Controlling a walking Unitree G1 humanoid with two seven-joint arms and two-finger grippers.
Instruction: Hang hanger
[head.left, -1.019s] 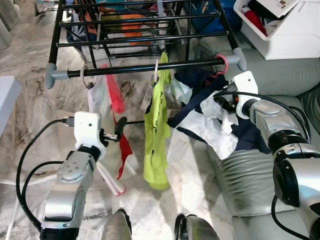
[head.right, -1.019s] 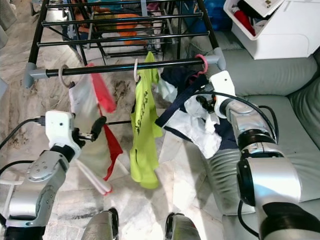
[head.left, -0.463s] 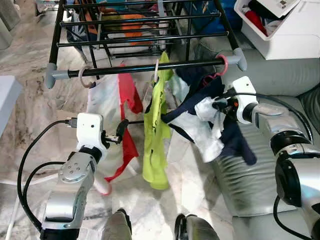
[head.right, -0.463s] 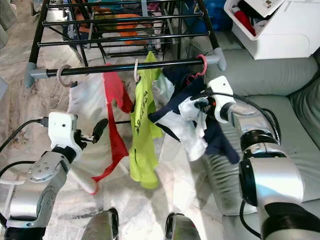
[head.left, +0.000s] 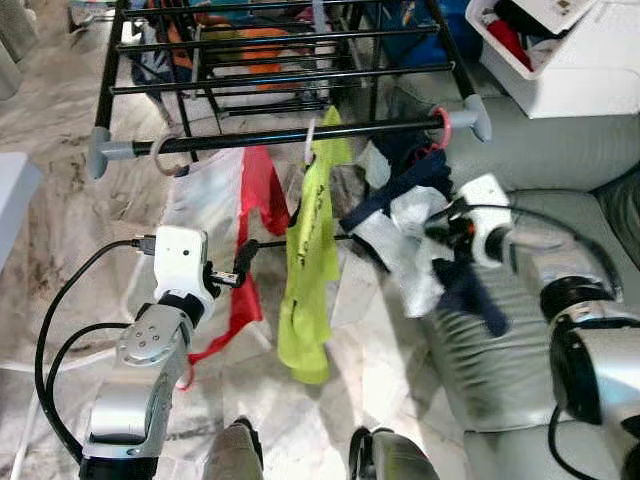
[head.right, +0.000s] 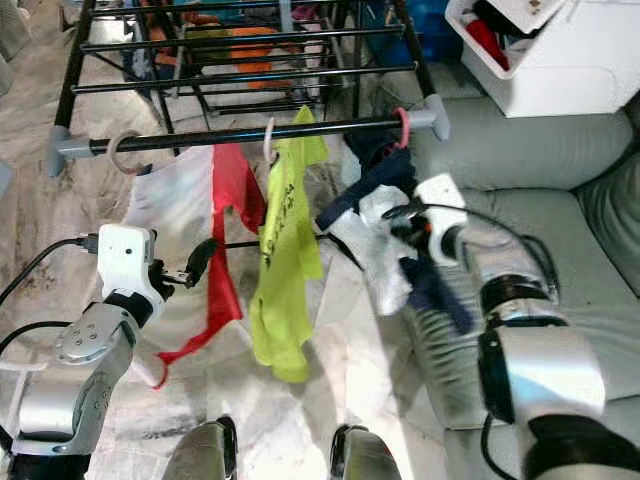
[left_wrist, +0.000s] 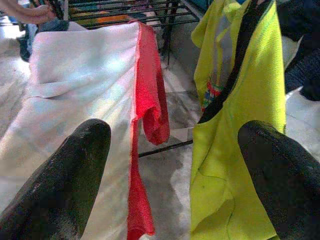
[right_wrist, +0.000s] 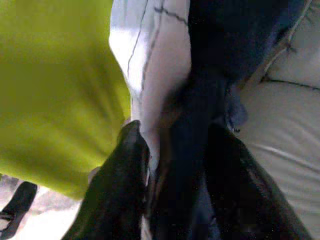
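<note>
The right claw (head.left: 437, 228) pinches a limp navy-and-white garment (head.left: 405, 215) hung by its pink hanger (head.left: 441, 128) on the rack's near black rail (head.left: 290, 136) — the left claw (head.left: 243, 262) gapes empty beside soft red-edged cloth (head.left: 262, 190).

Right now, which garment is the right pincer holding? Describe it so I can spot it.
Find the black front rail of the drying rack. Its pink hanger, nearest the sofa, carries the navy-and-white garment, pinched in the right pincer. Its neighbours are lime and red-and-white.

Pink hanger (head.right: 403, 126) hooked on black rail (head.right: 250, 135). Right gripper (head.right: 400, 235), blurry, seems clamped on navy-white cloth (head.right: 375, 235). Left gripper (head.right: 200, 262) beside red-white shirt (head.right: 195, 215).
</note>
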